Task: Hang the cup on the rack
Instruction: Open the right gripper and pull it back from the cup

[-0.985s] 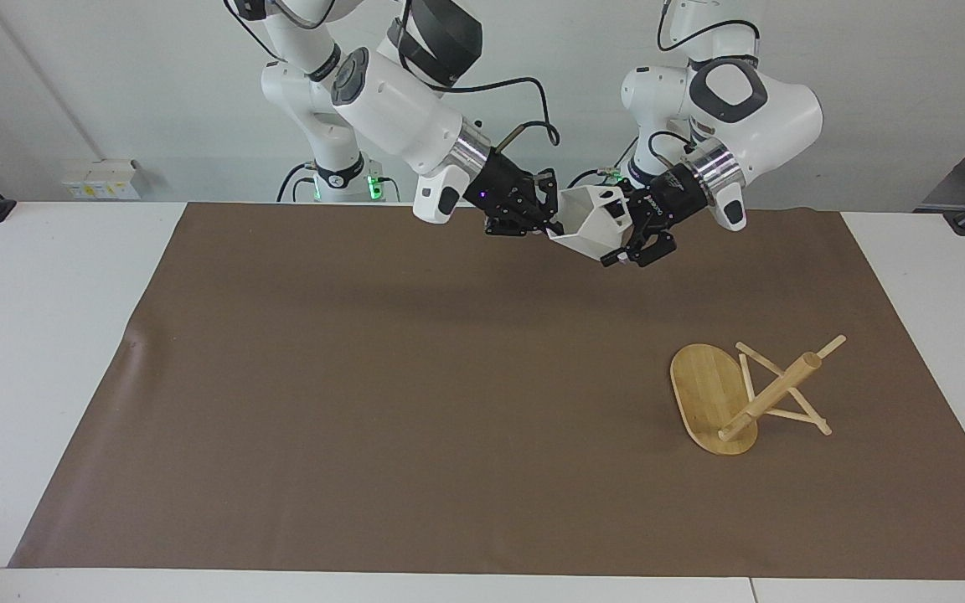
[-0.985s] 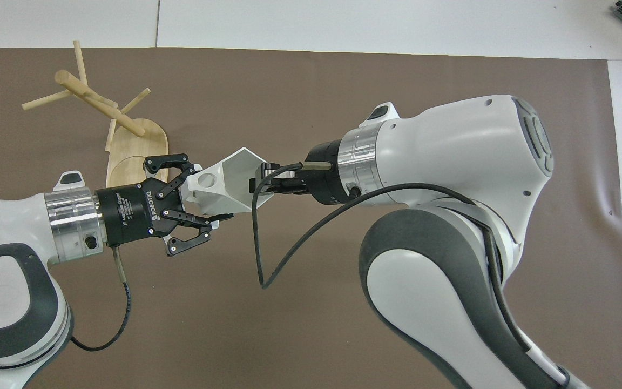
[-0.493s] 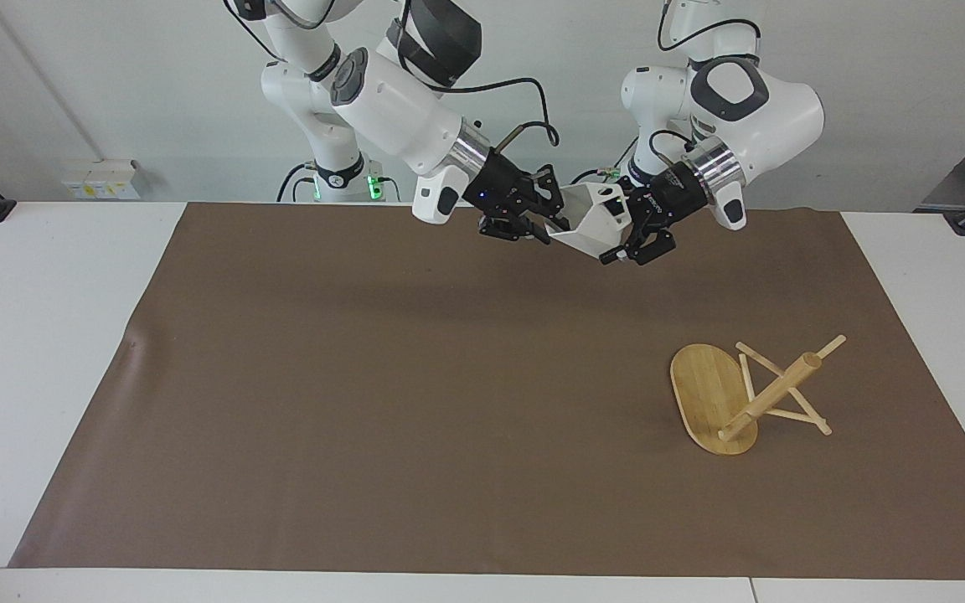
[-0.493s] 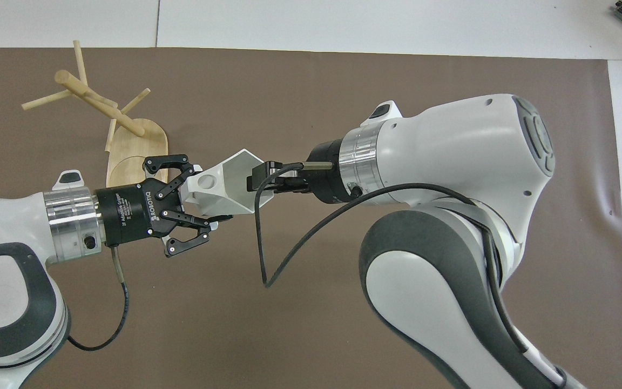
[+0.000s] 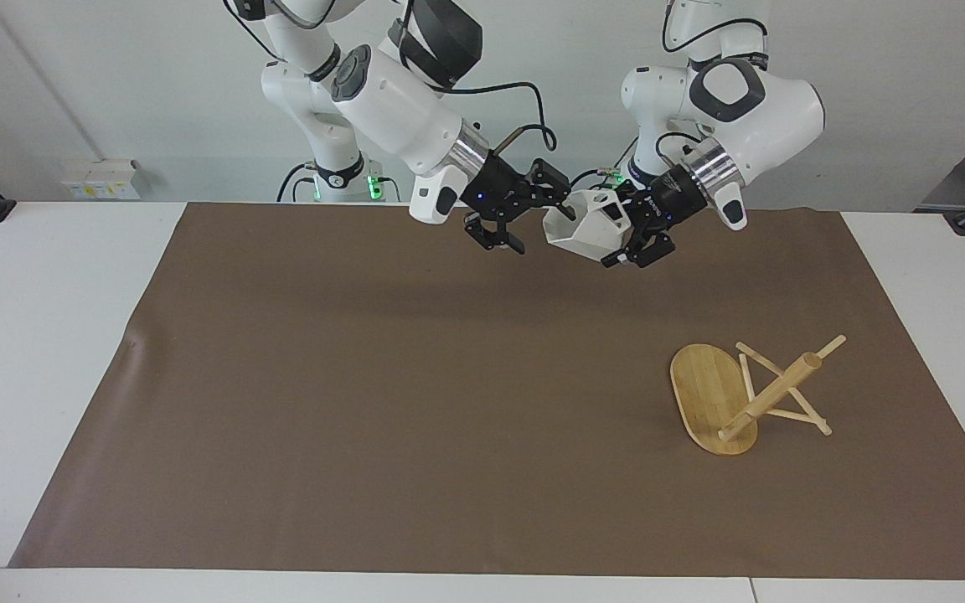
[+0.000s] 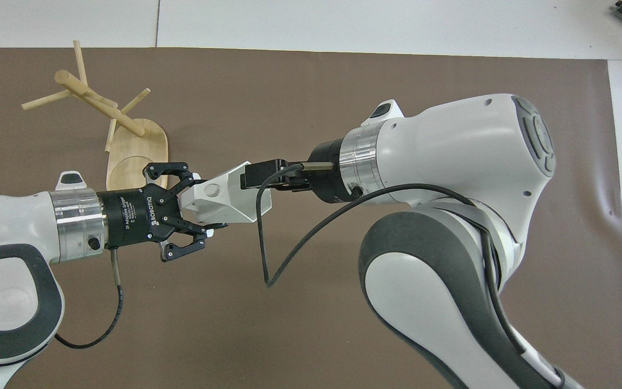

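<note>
1. Cup, facing view: I see it up in the air, over the part of the mat close to the robots and nearly in front of the left arm's base. It is tilted, with its open mouth turned toward the right gripper.
2. The left gripper pinches the cup at its handle end, one finger above it and one below.
3. The right gripper is at the cup's mouth with its fingers spread wide. One finger is raised by the rim and the other hangs low, clear of the cup. I cannot tell whether the raised finger touches the rim.
4. The rack lies tipped over on the mat toward the left arm's end of the table, well apart from both grippers. Its oval base stands on edge, its post slants up off the mat, and it rests on its pegs.
5. Overhead view: the cup sits between the two grippers, and the round hole in its handle faces up beside the left gripper, whose fingers close on that end.
6. The right gripper covers the cup's rim from above. I see its fingers edge-on here, so this view does not show their spread.
7. The rack lies on the mat, its base just beside the left gripper's upper finger in this view.
</note>
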